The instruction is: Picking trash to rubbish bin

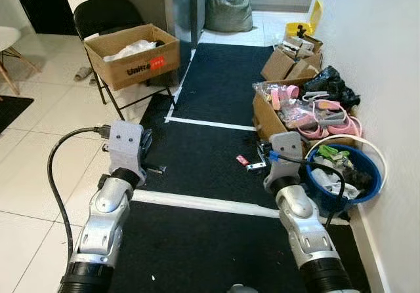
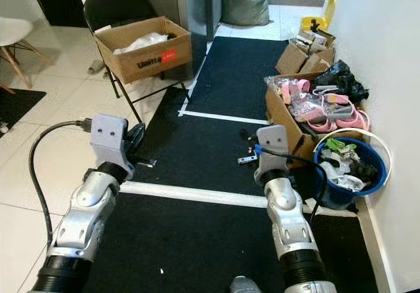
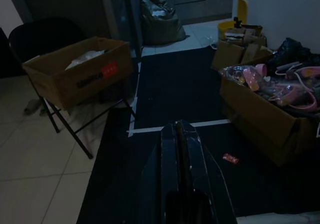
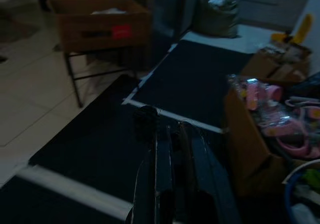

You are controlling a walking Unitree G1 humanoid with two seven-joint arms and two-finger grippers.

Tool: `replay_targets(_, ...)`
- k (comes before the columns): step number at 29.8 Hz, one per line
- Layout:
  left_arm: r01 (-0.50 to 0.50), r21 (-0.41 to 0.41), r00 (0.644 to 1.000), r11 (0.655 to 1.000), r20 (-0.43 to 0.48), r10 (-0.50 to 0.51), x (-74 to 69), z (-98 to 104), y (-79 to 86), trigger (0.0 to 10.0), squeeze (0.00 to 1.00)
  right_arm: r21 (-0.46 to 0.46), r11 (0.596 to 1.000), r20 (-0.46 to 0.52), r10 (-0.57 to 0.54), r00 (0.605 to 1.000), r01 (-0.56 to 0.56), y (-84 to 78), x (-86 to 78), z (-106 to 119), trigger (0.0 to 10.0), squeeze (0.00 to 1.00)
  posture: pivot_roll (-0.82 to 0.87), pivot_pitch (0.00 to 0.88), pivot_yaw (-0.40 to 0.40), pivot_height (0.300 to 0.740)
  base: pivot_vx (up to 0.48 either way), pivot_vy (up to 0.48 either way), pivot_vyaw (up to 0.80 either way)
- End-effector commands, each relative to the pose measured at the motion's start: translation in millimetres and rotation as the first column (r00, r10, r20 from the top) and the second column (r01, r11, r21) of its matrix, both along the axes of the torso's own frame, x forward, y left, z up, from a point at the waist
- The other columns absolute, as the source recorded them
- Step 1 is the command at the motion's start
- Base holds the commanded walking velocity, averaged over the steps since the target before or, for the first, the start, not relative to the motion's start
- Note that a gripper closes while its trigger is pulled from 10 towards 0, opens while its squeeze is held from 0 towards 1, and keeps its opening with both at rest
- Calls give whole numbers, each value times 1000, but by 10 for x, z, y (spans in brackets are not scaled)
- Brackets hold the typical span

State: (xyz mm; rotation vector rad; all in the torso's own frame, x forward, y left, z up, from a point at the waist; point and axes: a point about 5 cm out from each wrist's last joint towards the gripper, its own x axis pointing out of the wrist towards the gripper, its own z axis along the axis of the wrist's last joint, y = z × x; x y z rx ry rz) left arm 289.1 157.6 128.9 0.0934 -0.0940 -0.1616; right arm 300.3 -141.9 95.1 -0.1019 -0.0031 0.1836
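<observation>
A small red wrapper point(image 1: 242, 160) lies on the black mat point(image 1: 216, 96). The wrapper also appears in the left wrist view point(image 3: 230, 158). A blue rubbish bin point(image 1: 371, 189) holding mixed trash stands against the right wall. My right gripper point(image 1: 264, 150) hangs low over the mat between the wrapper and the bin, and looks shut and empty in its dim wrist view point(image 4: 170, 129). Over the mat's left edge, my left gripper point(image 1: 147, 140) is shut on nothing point(image 3: 180, 131).
A cardboard box point(image 1: 133, 55) rests on a black folding chair at the left. An open box of pink items point(image 1: 295, 113) stands beside the bin, more boxes point(image 1: 289, 60) behind it. A grey sack point(image 1: 228, 4) stands at the far end. White tiled floor spreads left.
</observation>
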Motion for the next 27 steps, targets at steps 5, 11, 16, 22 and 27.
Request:
replay_targets(5, -30, -11, 999, 999, -21, 30, -37, -81, -8, 10000, 0, -11, 999, -20, 32, 999, -32, 27, 18, -19, 10000, 0, 61, 7, 18, 740, 182, 0, 0)
replay_targets(11, -35, -5, 999, 999, -20, 35, -50, -92, -17, 10000, 0, -15, 999, -26, 40, 999, -41, 15, 39, -13, 10000, 0, 57, 18, 12, 740, 356, 0, 0)
replay_targets(16, -46, -5, 999, 999, -19, 46, -37, -87, -7, 10000, 0, -22, 998, -30, 53, 998, -54, 20, 51, -17, 10000, 0, 56, 21, 5, 740, 379, 0, 0)
replay_targets(22, -60, -1, 998, 998, -18, 60, -22, -82, 27, 10000, 0, -27, 998, -36, 58, 998, -59, 15, 60, -28, 10000, 0, 54, 23, 2, 740, 369, 0, 0)
replay_targets(27, -64, 0, 998, 998, -16, 64, -22, -77, 38, 10000, 0, -29, 998, -38, 57, 998, -58, 9, 63, -29, 10000, 0, 54, 24, 1, 740, 357, 0, 0)
